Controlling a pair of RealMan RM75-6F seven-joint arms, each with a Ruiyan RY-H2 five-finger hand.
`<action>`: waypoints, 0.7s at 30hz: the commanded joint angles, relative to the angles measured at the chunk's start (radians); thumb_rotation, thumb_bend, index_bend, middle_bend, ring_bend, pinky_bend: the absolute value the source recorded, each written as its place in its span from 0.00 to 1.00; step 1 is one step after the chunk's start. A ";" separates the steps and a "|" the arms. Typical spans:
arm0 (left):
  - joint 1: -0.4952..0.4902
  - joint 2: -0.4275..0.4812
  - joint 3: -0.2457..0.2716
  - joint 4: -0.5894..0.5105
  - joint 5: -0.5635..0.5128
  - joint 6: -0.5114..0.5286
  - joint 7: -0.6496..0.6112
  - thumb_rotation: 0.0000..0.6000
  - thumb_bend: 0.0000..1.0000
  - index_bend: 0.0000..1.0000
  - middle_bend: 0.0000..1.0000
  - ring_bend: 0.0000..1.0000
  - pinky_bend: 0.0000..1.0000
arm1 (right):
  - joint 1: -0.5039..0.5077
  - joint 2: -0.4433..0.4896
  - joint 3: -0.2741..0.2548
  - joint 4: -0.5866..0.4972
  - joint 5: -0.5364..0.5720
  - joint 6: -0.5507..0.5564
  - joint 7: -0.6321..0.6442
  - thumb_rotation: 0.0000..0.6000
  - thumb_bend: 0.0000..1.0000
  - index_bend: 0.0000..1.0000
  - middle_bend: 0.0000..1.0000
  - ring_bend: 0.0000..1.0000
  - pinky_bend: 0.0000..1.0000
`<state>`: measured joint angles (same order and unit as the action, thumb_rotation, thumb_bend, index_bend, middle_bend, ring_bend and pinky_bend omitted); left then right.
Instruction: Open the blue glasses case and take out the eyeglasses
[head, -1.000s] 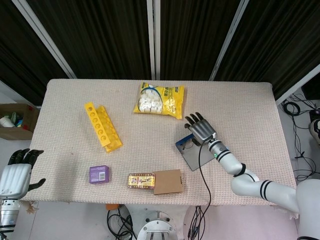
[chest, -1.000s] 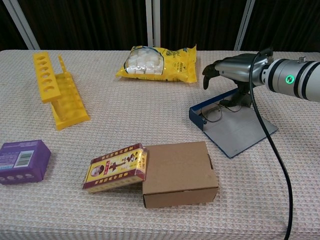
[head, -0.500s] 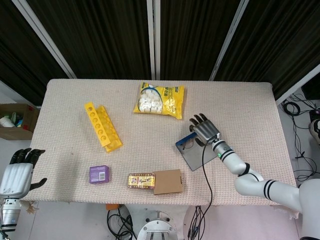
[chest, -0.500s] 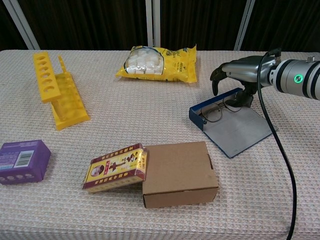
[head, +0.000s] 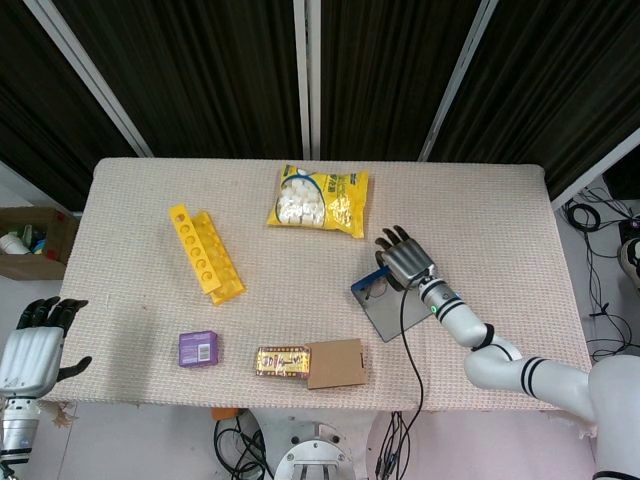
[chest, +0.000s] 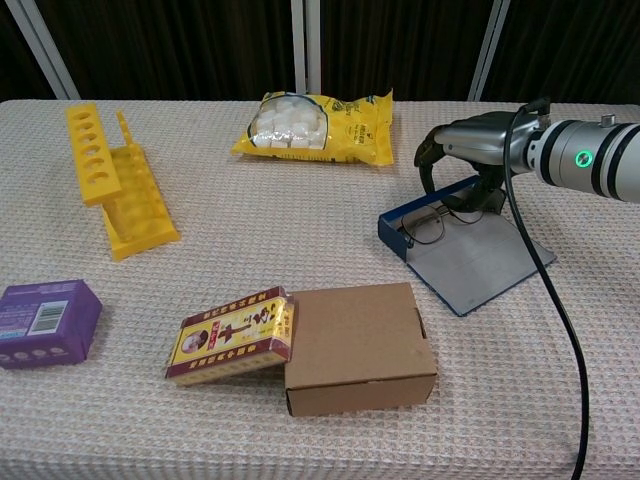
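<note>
The blue glasses case (chest: 480, 262) lies open at the table's right, its grey lid flat on the cloth; in the head view the case (head: 383, 314) shows below my right hand. The thin-framed eyeglasses (chest: 432, 226) lie in the blue tray, and in the head view the eyeglasses (head: 375, 291) are barely visible. My right hand (chest: 470, 140) hovers over the tray's far end, fingers apart and curved down, with a dark fingertip close to the glasses' right end. From above, the right hand (head: 403, 262) covers that end. My left hand (head: 30, 355) hangs off the table's front left, fingers apart, holding nothing.
A yellow rack (chest: 110, 175) stands at the left and a yellow snack bag (chest: 320, 125) at the back. A purple box (chest: 45, 322), a red-yellow box (chest: 235, 333) and a cardboard box (chest: 355, 345) sit near the front. A black cable (chest: 545, 275) hangs from my right wrist across the case lid.
My right hand drifted right away from the tray half a second ago and has come back a little left over it. The glasses and case have not moved.
</note>
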<state>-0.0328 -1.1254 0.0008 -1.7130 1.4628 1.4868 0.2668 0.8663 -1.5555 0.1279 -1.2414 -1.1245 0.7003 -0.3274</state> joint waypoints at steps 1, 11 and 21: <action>0.000 -0.001 0.000 0.002 -0.001 -0.001 -0.002 1.00 0.00 0.20 0.21 0.13 0.14 | 0.002 -0.003 -0.001 0.003 0.004 0.001 -0.003 1.00 0.43 0.47 0.18 0.00 0.00; 0.005 -0.004 0.001 0.012 0.000 0.003 -0.011 1.00 0.00 0.20 0.20 0.13 0.14 | 0.007 -0.018 -0.004 0.014 0.009 0.009 -0.007 1.00 0.45 0.51 0.21 0.00 0.00; 0.008 -0.007 0.002 0.019 0.003 0.008 -0.020 1.00 0.00 0.20 0.20 0.13 0.14 | -0.021 -0.037 -0.002 0.021 -0.058 0.110 0.030 1.00 0.48 0.61 0.25 0.00 0.00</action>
<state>-0.0245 -1.1320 0.0022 -1.6936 1.4659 1.4952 0.2471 0.8591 -1.5832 0.1256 -1.2248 -1.1518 0.7686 -0.3124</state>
